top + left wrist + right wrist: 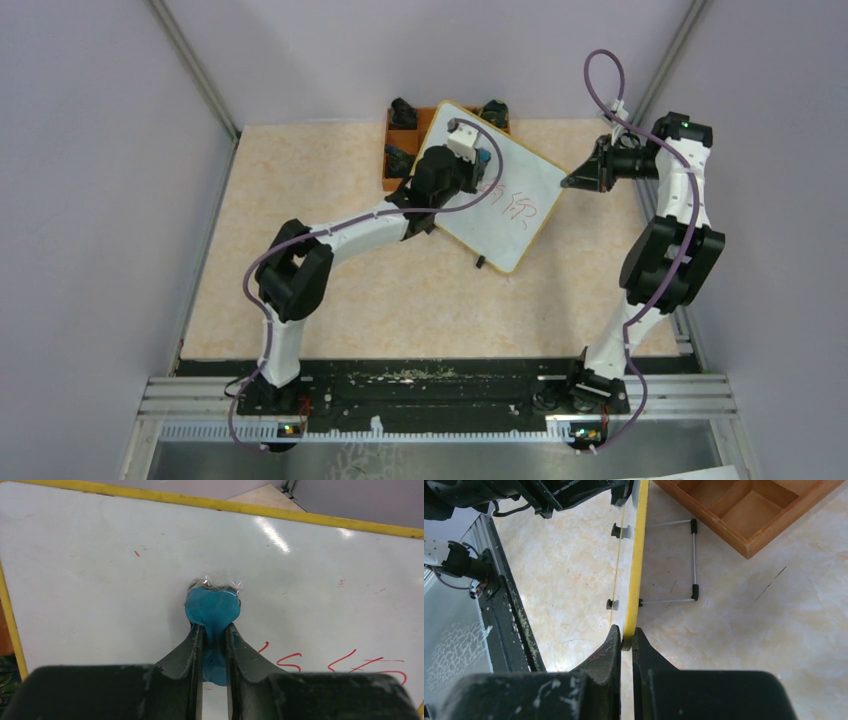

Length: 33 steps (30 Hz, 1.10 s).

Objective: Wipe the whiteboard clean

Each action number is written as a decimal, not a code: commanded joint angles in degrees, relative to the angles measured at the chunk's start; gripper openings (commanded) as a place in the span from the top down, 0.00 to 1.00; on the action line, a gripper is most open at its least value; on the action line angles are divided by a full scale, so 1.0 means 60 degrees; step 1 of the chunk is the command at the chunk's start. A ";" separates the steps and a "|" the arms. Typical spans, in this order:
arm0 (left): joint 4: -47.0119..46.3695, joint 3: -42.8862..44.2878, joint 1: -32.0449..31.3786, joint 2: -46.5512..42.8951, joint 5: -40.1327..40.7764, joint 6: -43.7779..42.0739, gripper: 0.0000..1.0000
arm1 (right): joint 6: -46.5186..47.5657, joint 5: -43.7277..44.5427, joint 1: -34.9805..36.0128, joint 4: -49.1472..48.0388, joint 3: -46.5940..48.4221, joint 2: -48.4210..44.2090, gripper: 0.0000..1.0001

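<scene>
Blue pad point(212, 607): clamped in the left hand point(214, 632), tip pressed flat on the board point(100, 580). Clear film shows at the tip; could be foam or cloth, can't tell from this view.
Left hand: grasping the pad, jaws closed tight on its lower end.
Right hand point(626, 639): clenched on the board's yellow frame point(638, 555) at one edge. Looks like it's there to steady the board.
Board location: propped at a tilt on a wire stand point(694, 560) on the worktop point(330, 300), near the tray point(744, 510), between the two arms.
Done: the board around and above the pad reads clean white, with only a few small red specks.
Left: red marks point(292, 660) sit below and to the right of the pad. Top view shows them in the lower half of the board. My call is partway through, with the written patch not yet wiped.
Next: the pad needs to sweep down and across onto those strokes, then catch the specks.
Writing: red handwritten characters, cut off in the wrist view and too small in the top view to read.
Brands/labels: none visible on the board, pad or tray.
</scene>
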<state>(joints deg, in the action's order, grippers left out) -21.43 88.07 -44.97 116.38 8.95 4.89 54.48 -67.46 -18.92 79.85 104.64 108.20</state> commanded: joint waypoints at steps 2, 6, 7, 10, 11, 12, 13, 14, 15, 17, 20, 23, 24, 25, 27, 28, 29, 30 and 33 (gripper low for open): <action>0.0076 0.0068 -0.0459 0.0409 -0.0354 0.0046 1.00 | 0.0744 0.0470 0.0340 0.0420 -0.0145 -0.0130 1.00; 0.0070 -0.0260 -0.0430 0.0224 0.0224 -0.0326 1.00 | 0.0717 0.0473 0.0340 0.0406 -0.0118 -0.0119 1.00; 0.0095 -0.0348 -0.0417 0.0166 0.0437 -0.0473 1.00 | 0.0709 0.0464 0.0340 0.0410 -0.0104 -0.0117 1.00; 0.0047 -0.0801 -0.0260 -0.0077 0.0750 -0.0657 1.00 | 0.0686 0.0458 0.0343 0.0375 -0.0085 -0.0111 1.00; -0.0033 -0.0991 -0.0180 -0.0183 0.0775 -0.0648 1.00 | 0.0665 0.0453 0.0341 0.0360 -0.0088 -0.0094 1.00; -0.0101 -0.1214 -0.0078 -0.0294 0.0778 -0.0640 1.00 | 0.0675 0.0448 0.0342 0.0371 -0.0081 -0.0083 1.00; -0.0172 -0.1416 0.0010 -0.0390 0.0790 -0.0626 1.00 | 0.0678 0.0453 0.0353 0.0372 -0.0065 -0.0067 1.00; -0.0212 -0.1575 0.0109 -0.0486 0.0813 -0.0602 1.00 | 0.0684 0.0448 0.0353 0.0373 -0.0065 -0.0068 1.00; -0.0221 -0.1721 0.0200 -0.0549 0.0846 -0.0595 1.00 | 0.0692 0.0455 0.0355 0.0373 -0.0067 -0.0069 1.00; -0.0236 -0.1953 0.0398 -0.0685 0.0891 -0.0566 1.00 | 0.0724 0.0451 0.0356 0.0385 -0.0091 -0.0038 1.00; -0.0252 -0.2145 0.0637 -0.0818 0.0890 -0.0526 1.00 | 0.0762 0.0445 0.0355 0.0400 -0.0095 -0.0031 1.00; -0.0213 -0.2070 0.0719 -0.0803 0.0944 -0.0595 1.00 | 0.0776 0.0435 0.0355 0.0402 -0.0118 -0.0024 1.00; -0.0139 -0.1992 0.0732 -0.0763 0.0984 -0.0627 1.00 | 0.0811 0.0433 0.0355 0.0413 -0.0123 -0.0017 1.00; -0.0087 -0.1912 0.0748 -0.0729 0.1035 -0.0639 1.00 | 0.0821 0.0442 0.0355 0.0429 -0.0116 -0.0016 1.00; -0.0055 -0.1850 0.0762 -0.0705 0.0973 -0.0601 1.00 | 0.0840 0.0446 0.0355 0.0432 -0.0140 -0.0015 1.00; -0.0060 -0.1843 0.0757 -0.0692 0.0865 -0.0546 1.00 | 0.0849 0.0457 0.0355 0.0429 -0.0144 -0.0016 1.00; -0.0050 -0.1846 0.0750 -0.0703 0.0724 -0.0455 1.00 | 0.0844 0.0449 0.0355 0.0431 -0.0153 -0.0009 1.00; -0.0036 -0.1850 0.0736 -0.0701 0.0576 -0.0321 1.00 | 0.0849 0.0456 0.0355 0.0431 -0.0160 -0.0015 1.00; -0.0106 -0.1950 0.0555 -0.0719 0.0181 -0.0029 1.00 | 0.0851 0.0429 0.0362 0.0403 -0.0179 -0.0008 1.00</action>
<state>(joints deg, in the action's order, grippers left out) -24.14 76.14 -41.10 112.51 12.40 2.50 55.07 -68.53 -18.55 79.99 104.64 108.20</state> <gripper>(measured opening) 0.224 0.032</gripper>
